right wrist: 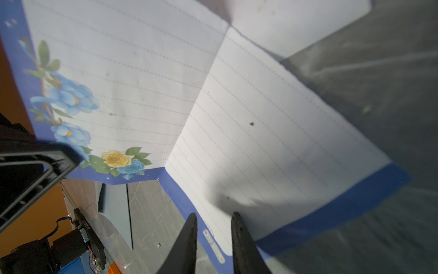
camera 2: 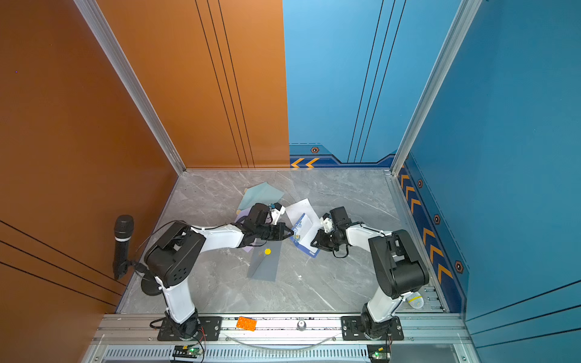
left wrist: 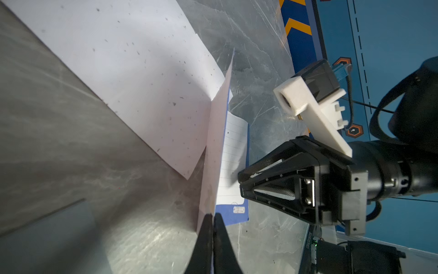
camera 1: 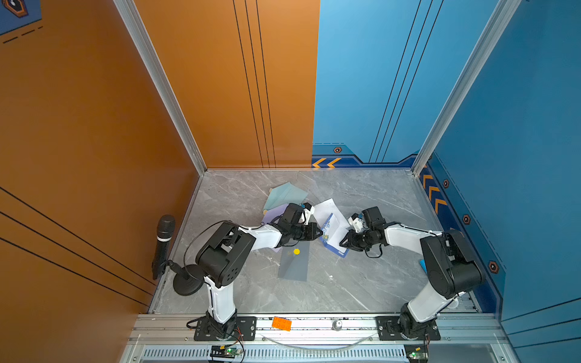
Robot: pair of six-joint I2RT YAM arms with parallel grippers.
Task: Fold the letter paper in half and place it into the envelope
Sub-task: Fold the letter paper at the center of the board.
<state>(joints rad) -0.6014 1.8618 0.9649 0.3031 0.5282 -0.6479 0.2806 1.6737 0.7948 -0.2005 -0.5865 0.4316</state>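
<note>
The letter paper (camera 1: 334, 232) lies half folded in the middle of the table (camera 1: 345, 283), partly over a plain white sheet (camera 1: 325, 209). The left hand (camera 1: 322, 234) is clamped on the edge of the flowered half and holds it raised. The right hand (camera 1: 343, 239) has its fingers apart at the edge of the flat half.

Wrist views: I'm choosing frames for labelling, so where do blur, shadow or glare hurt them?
Right wrist view: the paper is sharp mid-frame but soft at its outer blue edge, and a dark shadow lies on it by the right gripper. Left wrist view: glare on the table; the left gripper is dark with little detail, shut on the paper's raised half.
</note>
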